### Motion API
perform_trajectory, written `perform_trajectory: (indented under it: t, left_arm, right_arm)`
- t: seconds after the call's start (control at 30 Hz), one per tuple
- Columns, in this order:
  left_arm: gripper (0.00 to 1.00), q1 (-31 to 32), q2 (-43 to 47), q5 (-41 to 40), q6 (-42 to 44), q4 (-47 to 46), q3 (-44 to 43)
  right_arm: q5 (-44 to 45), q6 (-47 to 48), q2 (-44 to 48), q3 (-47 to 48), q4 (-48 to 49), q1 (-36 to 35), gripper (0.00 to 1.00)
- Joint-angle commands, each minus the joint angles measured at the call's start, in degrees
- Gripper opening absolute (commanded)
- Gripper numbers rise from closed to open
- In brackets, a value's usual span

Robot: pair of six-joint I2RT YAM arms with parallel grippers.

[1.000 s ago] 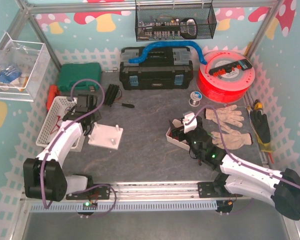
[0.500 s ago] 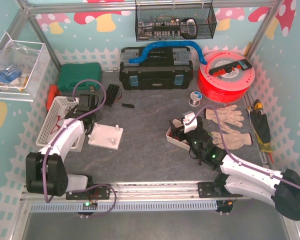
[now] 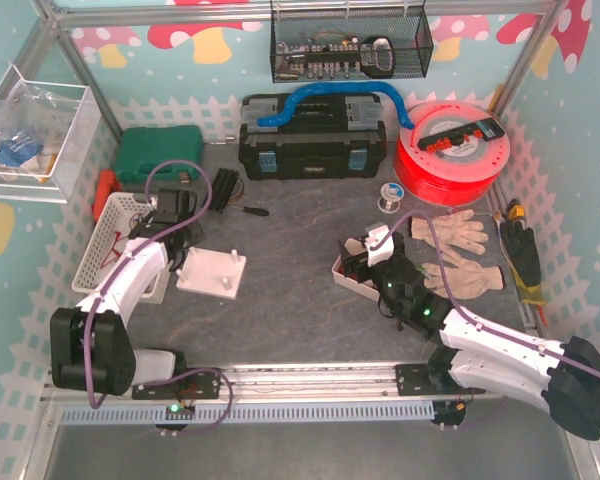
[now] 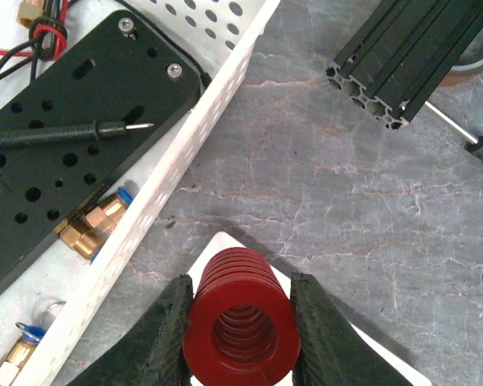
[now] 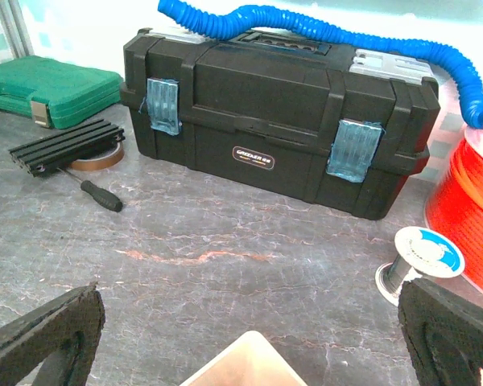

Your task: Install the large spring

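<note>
My left fingers (image 4: 167, 338) clamp the spring (image 4: 240, 322), axis along them, plate (image 4: 366, 371) just beyond; right fingers (image 5: 64, 330) wide, empty.

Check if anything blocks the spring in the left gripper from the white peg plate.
Nothing visible does. The red spring, clamped in the left gripper, hangs over the white plate's corner; the basket stands beside it.

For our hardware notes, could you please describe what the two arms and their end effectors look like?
The left arm and right arm have white shells, black joint housings and a purple cable each. Small green lights dot the right arm. The end effector fingers are black, broad and rough-textured.
</note>
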State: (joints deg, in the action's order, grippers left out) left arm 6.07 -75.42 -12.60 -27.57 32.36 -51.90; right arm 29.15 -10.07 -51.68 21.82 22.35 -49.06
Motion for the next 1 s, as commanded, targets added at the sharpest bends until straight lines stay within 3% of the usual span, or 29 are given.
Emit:
perform_trajectory:
  t: [0.0,0.37,0.67,0.87,0.97]
  left_arm:
    - [0.05,-0.26,1.63,1.11,1.27,2.12,-0.46]
    - [0.08,-0.26,-1.72,1.28,0.61,1.26,0.84]
    - [0.12,-0.26,-6.17,2.66,-0.60,-5.02,1.42]
    - [0.22,-0.22,-8.42,3.56,-1.40,-8.91,1.89]
    - [0.34,-0.18,-9.10,2.61,-1.87,-9.57,2.47]
  right_arm:
    - [1.44,0.39,0.26,-0.33,1.16,0.28,0.99]
    - [1.28,0.40,0.73,-0.35,1.12,0.28,0.99]
    - [1.73,0.54,1.50,-0.64,1.14,0.28,0.99]
    - [1.81,0.65,0.57,-0.43,1.41,0.28,0.99]
    - [2.03,0.91,-0.13,-0.28,1.39,0.28,0.99]
